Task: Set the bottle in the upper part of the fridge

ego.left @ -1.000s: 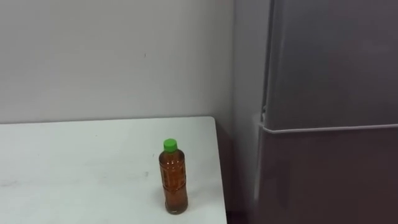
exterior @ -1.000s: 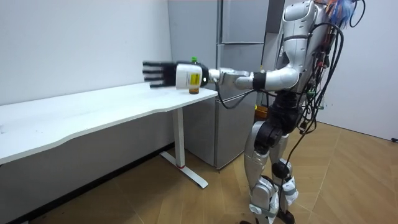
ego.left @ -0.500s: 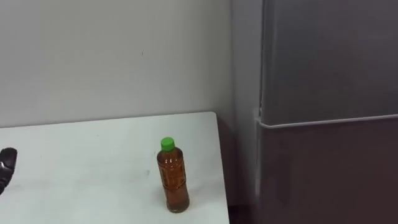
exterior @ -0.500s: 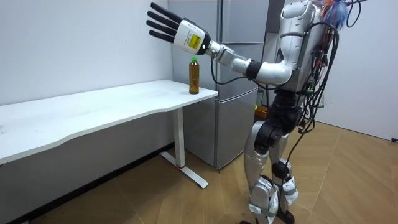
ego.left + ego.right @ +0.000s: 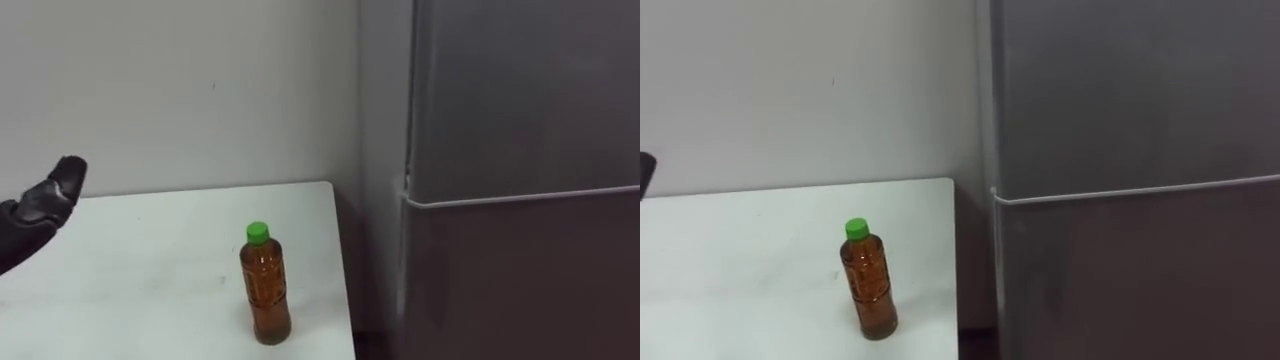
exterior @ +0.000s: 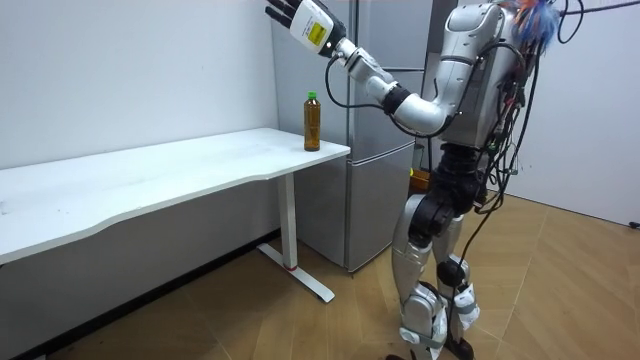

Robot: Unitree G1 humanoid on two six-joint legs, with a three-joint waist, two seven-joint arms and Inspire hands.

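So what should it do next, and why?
Probably bring the left hand, open and held high, down to the bottle and grasp it. The green-capped bottle stands untouched on the white table, so it has yet to be picked up.

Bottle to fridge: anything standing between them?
Nothing. In the left eye view, bare white table runs from the bottle to the table's edge, then a narrow dark gap before the fridge.
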